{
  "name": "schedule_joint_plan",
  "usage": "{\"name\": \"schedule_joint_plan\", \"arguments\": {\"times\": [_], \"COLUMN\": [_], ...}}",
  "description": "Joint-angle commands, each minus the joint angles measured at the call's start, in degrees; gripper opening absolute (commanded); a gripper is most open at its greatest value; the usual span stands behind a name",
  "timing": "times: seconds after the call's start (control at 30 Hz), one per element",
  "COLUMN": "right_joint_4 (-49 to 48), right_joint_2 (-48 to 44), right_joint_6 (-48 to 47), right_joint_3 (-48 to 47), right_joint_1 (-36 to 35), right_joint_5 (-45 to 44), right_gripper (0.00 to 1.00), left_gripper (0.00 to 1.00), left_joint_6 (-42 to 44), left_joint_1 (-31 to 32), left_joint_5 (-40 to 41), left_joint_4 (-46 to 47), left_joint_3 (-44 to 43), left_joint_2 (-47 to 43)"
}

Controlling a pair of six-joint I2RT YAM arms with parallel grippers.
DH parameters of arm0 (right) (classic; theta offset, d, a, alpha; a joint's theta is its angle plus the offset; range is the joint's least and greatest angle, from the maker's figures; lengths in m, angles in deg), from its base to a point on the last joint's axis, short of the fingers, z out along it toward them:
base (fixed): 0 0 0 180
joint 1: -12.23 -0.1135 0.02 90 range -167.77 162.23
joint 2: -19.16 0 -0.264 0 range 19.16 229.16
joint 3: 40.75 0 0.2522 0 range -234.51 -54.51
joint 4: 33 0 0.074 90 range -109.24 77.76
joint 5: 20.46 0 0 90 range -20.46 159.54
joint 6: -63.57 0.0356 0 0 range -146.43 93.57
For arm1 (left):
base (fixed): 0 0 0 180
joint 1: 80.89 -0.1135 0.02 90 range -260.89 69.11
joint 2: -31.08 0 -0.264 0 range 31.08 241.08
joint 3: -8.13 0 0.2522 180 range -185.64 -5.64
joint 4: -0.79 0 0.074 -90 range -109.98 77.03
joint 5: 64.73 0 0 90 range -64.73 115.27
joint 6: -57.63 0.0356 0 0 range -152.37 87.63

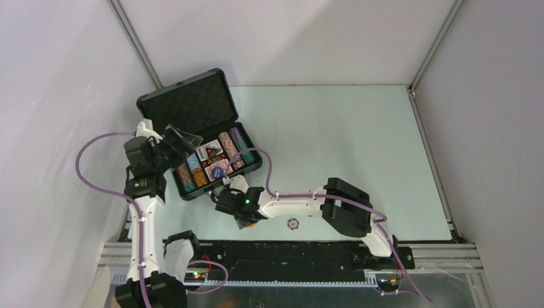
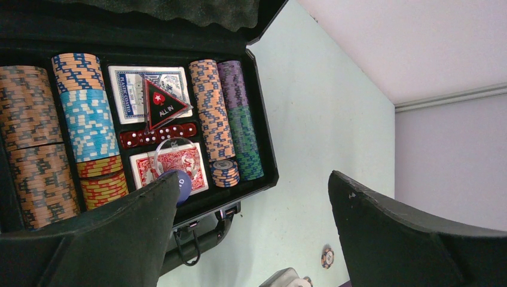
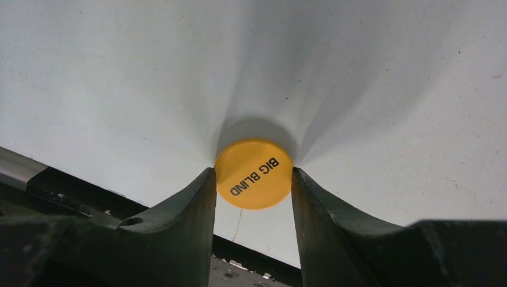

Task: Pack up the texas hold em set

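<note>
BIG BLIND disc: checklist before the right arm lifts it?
1. BIG BLIND disc centred in right gripper: ok.
2. Both fingers touching its edge: ok.
3. Grip firm enough to lift: cannot tell.
4. Lid of case up: ok.
5. Path over case free: not ok, left gripper hangs open over it.
6. Everything else packed: not ok, loose chip lies outside.

The place is looking like a robotics lab, set up as a closed test cell. Plain white panels are walling in a pale green table on three sides, with aluminium posts running up the corners. A left robot arm and a right robot arm are standing on a black rail over a metal frame at the near edge, purple cables looping off them.
</note>
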Motion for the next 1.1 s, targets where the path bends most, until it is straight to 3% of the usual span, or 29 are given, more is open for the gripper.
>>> {"name": "schedule_joint_plan", "arguments": {"times": [0.0,0.3,0.57,0.83,1.07], "right_joint_4": [0.55,0.83,1.18,-0.38,-7.07], "right_joint_2": [-0.12,-1.05,0.77,9.19,15.01], "right_joint_6": [-0.82,-3.79,-9.08,-15.86,-19.22], "right_joint_3": [-2.45,-5.08,-14.6,-29.12,-33.68], "right_joint_1": [0.44,2.66,6.26,11.1,14.3], "right_joint_5": [-2.35,-3.12,-3.17,1.07,5.77], "right_gripper": [0.47,0.47,0.48,0.49,0.49], "left_gripper": [0.99,0.99,0.99,0.99,0.98], "left_joint_6": [-0.38,-0.42,-0.27,-0.25,-0.33], "left_joint_1": [-0.56,-0.53,-0.47,-1.16,-1.73], "left_joint_5": [-0.22,-0.19,-0.03,0.16,0.05], "left_joint_4": [1.36,1.39,1.35,1.41,1.35], "left_joint_3": [0.35,0.29,0.24,0.15,0.2], "left_joint_2": [-0.71,-0.65,-0.79,-0.83,-0.71]}}
